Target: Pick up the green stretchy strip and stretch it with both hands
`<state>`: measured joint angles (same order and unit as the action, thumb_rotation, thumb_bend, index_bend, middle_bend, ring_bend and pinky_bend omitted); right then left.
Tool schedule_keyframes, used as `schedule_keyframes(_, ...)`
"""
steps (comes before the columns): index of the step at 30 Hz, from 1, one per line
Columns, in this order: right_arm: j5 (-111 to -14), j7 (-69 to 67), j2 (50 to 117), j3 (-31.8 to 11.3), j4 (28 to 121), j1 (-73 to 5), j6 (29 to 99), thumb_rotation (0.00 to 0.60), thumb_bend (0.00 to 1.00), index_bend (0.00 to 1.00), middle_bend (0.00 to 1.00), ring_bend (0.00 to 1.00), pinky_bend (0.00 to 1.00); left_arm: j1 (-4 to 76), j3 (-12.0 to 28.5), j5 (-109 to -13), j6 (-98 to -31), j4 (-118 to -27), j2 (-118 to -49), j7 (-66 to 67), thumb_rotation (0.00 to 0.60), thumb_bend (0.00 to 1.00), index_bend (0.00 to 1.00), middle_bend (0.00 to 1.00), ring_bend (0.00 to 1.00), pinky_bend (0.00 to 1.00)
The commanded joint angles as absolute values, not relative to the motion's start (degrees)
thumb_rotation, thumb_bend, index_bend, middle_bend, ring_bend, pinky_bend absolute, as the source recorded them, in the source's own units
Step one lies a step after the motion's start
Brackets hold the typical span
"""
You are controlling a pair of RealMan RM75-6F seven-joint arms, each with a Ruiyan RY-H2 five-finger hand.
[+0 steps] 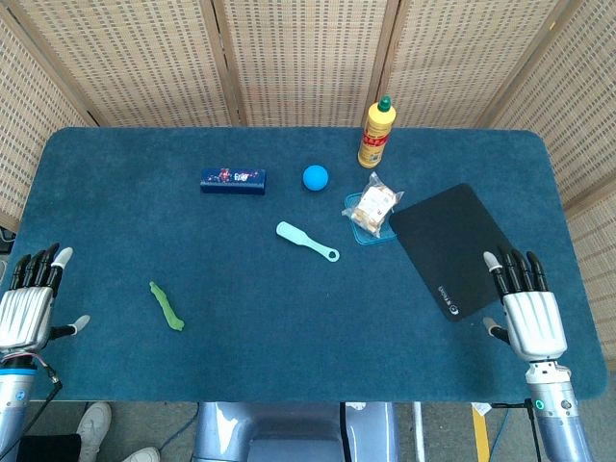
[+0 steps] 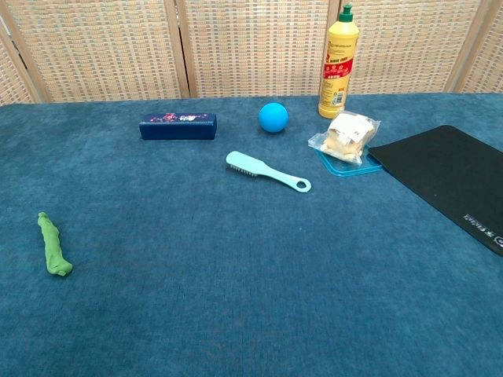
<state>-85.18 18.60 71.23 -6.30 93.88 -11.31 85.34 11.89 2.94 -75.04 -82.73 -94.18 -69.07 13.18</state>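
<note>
The green stretchy strip [image 1: 166,306] [image 2: 53,244] lies flat on the blue table cloth, front left. My left hand [image 1: 29,298] hovers over the table's left front edge, fingers extended and apart, holding nothing, a short way left of the strip. At the right front edge my right hand [image 1: 525,300] hovers open and empty too, far from the strip. Neither hand shows in the chest view.
A black mouse pad [image 1: 452,245] lies by the right hand. From mid-table to the back edge are a light blue brush [image 1: 306,241], a blue ball [image 1: 315,176], a dark blue box [image 1: 233,180], a snack bag on a blue tray [image 1: 373,205] and a yellow bottle [image 1: 376,133].
</note>
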Motion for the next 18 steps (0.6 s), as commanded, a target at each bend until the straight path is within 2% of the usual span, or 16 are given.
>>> schedule_keyframes(1, -85.33, 18.43, 71.14, -6.38, 94.13, -11.16, 85.61, 0.6, 0.0, 0.0, 0.0, 0.0, 0.0, 11.81, 2.92, -75.25, -82.59, -94.07, -69.2, 13.35, 0.6, 0.0, 0.0, 0.0, 0.0, 0.0)
schedule_keyframes(6, -86.12, 17.84, 70.91, -6.12, 94.72, -10.96, 85.9, 0.6, 0.0, 0.0, 0.0, 0.0, 0.0, 13.58, 2.39, -76.56, -78.83, -92.97, -69.03, 14.0, 0.6, 0.0, 0.0, 0.0, 0.0, 0.0)
schedule_keyframes(11, -86.13, 17.88, 70.94, -6.12, 94.89, -10.91, 85.75, 0.6, 0.0, 0.0, 0.0, 0.0, 0.0, 17.97, 2.72, -78.93, -72.79, -86.47, -70.8, 14.02, 0.6, 0.0, 0.02, 0.0, 0.0, 0.0)
schedule_keyframes(13, -85.92, 18.01, 71.03, -6.16, 94.95, -10.96, 85.5, 0.6, 0.0, 0.0, 0.0, 0.0, 0.0, 20.21, 2.91, -81.08, -70.75, -81.45, -72.59, 12.6, 0.6, 0.0, 0.11, 0.0, 0.0, 0.0)
schedule_keyframes(15, -85.74, 18.24, 71.18, -6.22, 94.96, -11.01, 85.3, 0.6, 0.0, 0.0, 0.0, 0.0, 0.0, 22.38, 2.53, -84.42, -69.45, -75.56, -74.9, 9.86, 0.6, 0.01, 0.27, 0.0, 0.0, 0.0)
schedule_keyframes(18, -85.65, 18.79, 71.44, -6.25, 94.93, -11.06, 85.18, 0.6, 0.0, 0.0, 0.0, 0.0, 0.0, 25.17, 1.05, -88.49, -66.95, -67.34, -78.16, 4.37, 0.6, 0.08, 0.37, 0.0, 0.0, 0.0)
